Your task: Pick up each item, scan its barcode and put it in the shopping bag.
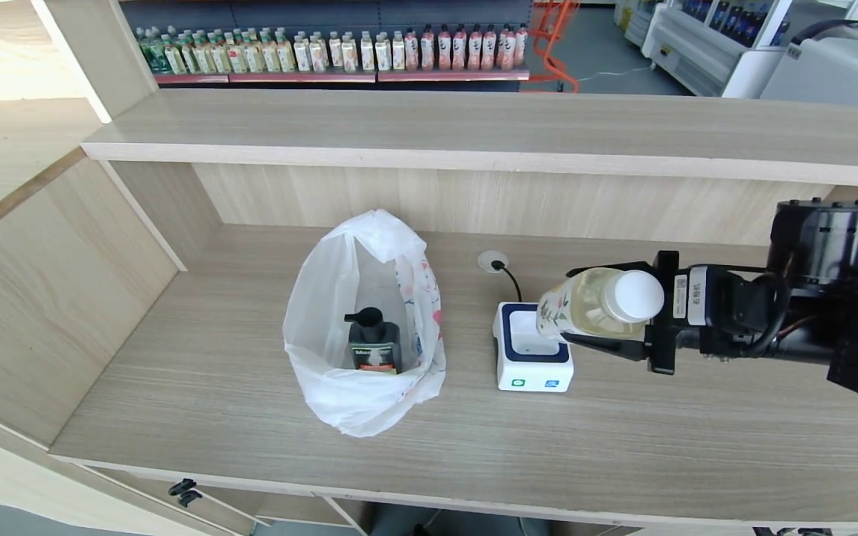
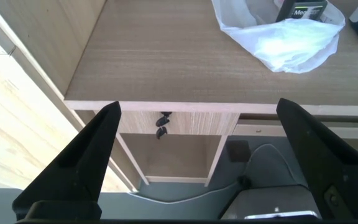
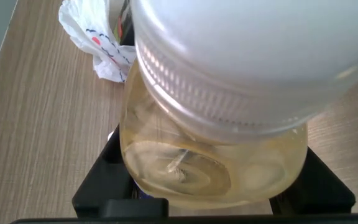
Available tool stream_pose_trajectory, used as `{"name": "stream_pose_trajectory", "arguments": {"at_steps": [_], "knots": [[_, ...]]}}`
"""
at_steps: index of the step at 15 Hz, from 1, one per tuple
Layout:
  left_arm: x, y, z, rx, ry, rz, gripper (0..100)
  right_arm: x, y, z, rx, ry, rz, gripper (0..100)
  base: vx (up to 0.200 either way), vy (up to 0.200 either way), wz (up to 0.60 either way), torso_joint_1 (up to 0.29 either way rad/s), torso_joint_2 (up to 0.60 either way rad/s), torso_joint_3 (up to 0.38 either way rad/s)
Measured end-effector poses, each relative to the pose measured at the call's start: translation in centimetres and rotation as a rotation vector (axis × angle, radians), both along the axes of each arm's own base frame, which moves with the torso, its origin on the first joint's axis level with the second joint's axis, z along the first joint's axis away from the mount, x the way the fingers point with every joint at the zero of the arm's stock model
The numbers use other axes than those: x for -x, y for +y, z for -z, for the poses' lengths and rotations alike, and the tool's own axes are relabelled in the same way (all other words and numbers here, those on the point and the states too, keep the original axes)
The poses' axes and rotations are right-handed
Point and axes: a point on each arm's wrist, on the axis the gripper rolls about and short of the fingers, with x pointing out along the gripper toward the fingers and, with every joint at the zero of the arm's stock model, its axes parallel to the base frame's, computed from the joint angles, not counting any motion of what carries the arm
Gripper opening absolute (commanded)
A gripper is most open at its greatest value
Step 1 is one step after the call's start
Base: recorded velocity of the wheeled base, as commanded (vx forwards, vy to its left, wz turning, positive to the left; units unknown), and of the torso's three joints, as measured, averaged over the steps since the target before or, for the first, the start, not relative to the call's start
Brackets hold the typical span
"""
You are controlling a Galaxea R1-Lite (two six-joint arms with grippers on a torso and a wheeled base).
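**Student:** What is the largest element?

**Tutor:** The pale wood-grain surface [image 1: 623, 447], walled at the back and on the robot's left. Two small black handles [image 1: 185, 491] sit under its front edge.

**Student:** And next in size?

**Tutor:** The shopping bag [image 1: 310, 313], white thin plastic, standing open-mouthed left of centre. The left wrist view shows its crumpled base [image 2: 284, 43] resting near the front of the surface.

**Student:** Where are the claws?

**Tutor:** The right claw [image 1: 569, 305] reaches in from the robot's right, with one finger on each side of the drink bottle [image 1: 593, 301], gripping it. The left claw [image 2: 199, 106] is out in front of the surface's front edge, its two dark fingers [image 2: 98, 155] spread wide.

**Student:** How does the drink bottle lean?

**Tutor:** It is tilted. The white cap [image 1: 639, 295] points toward the arm and the labelled end is over the scanner. The liquid is pale yellow, as seen close up in the right wrist view [image 3: 216, 155].

**Student:** Describe the scanner.

**Tutor:** The scanner [image 1: 533, 365] is a white box with a dark-framed window, just right of the bag and apart from it. Whether the bottle touches it cannot be told.

**Student:** And the smaller items?

**Tutor:** A black pump bottle [image 1: 374, 344] stands upright inside the bag. A black cable [image 1: 512, 283] runs from the scanner's back to a round port [image 1: 492, 260].
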Motion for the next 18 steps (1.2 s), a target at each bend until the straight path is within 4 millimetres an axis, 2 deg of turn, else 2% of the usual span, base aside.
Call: {"name": "stream_pose_trajectory", "arguments": {"at_steps": [7, 18], "knots": [[0.0, 0.0, 0.0, 0.0, 0.0, 0.0, 100, -2.7, -0.1, 2.1, 0.048, -0.03, -0.026, 0, 0.0, 0.0, 0.0, 0.0, 0.0, 0.0], [0.0, 0.0, 0.0, 0.0, 0.0, 0.0, 100, -5.3, 0.5, 4.4, 0.016, -0.097, -0.085, 0, 0.0, 0.0, 0.0, 0.0, 0.0, 0.0]]}}
